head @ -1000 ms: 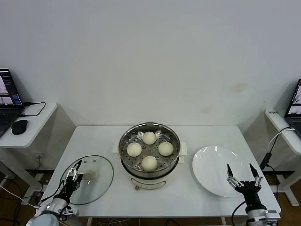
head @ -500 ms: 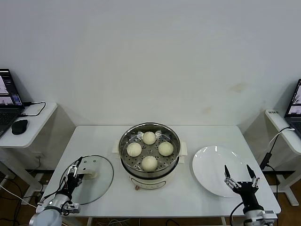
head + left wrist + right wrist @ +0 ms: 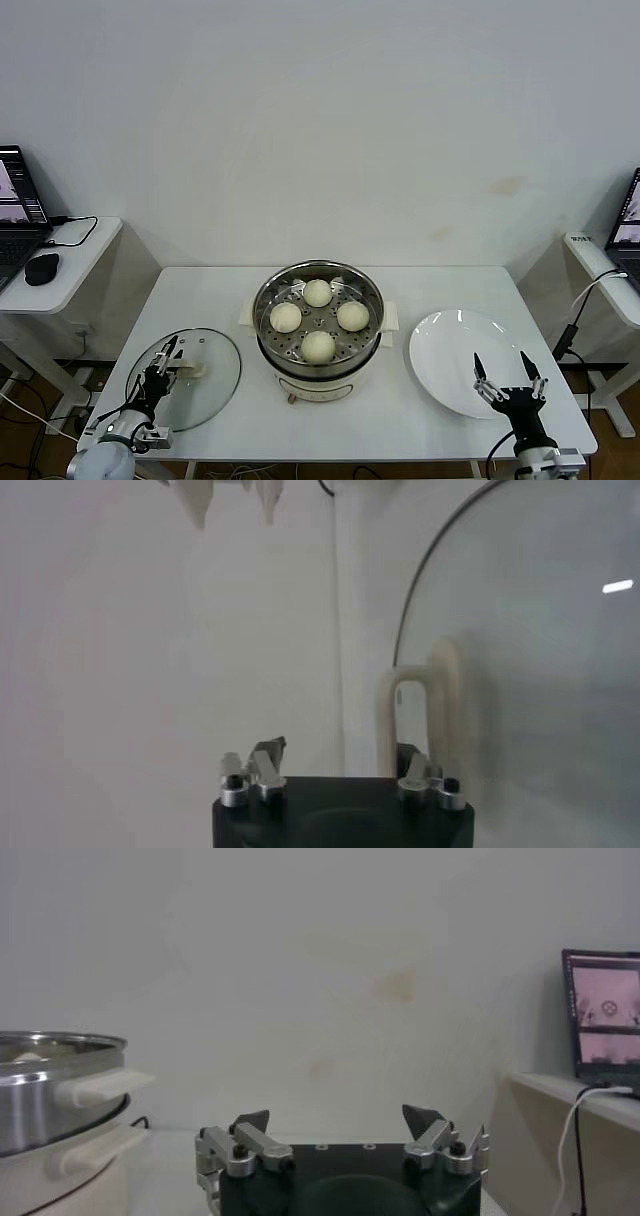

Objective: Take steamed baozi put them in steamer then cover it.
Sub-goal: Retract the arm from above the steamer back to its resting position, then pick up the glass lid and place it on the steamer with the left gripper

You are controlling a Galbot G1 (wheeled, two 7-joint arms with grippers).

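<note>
Four cream-white baozi sit on the perforated tray inside the steel steamer (image 3: 268,345) at the table's middle; one is at the back (image 3: 317,292) and one at the front (image 3: 318,346). The steamer is uncovered. The glass cover (image 3: 205,395) lies flat on the table at the left, and its cream bar handle (image 3: 191,372) faces up. My left gripper (image 3: 163,362) is open and empty, low over the cover, its fingers closing around the handle's bar. In the left wrist view the handle's bar stands between my left gripper's fingers. My right gripper (image 3: 509,373) is open and empty over the white plate's front part.
A flat white plate (image 3: 450,345) lies right of the steamer. Side tables with laptops stand far left (image 3: 20,215) and far right. The steamer's rim and side handle (image 3: 100,1086) show in the right wrist view, with the white wall behind.
The left gripper has moved slightly inward toward the cover's handle. The right gripper has also shifted a little left over the plate. The baozi and cover have not moved.
</note>
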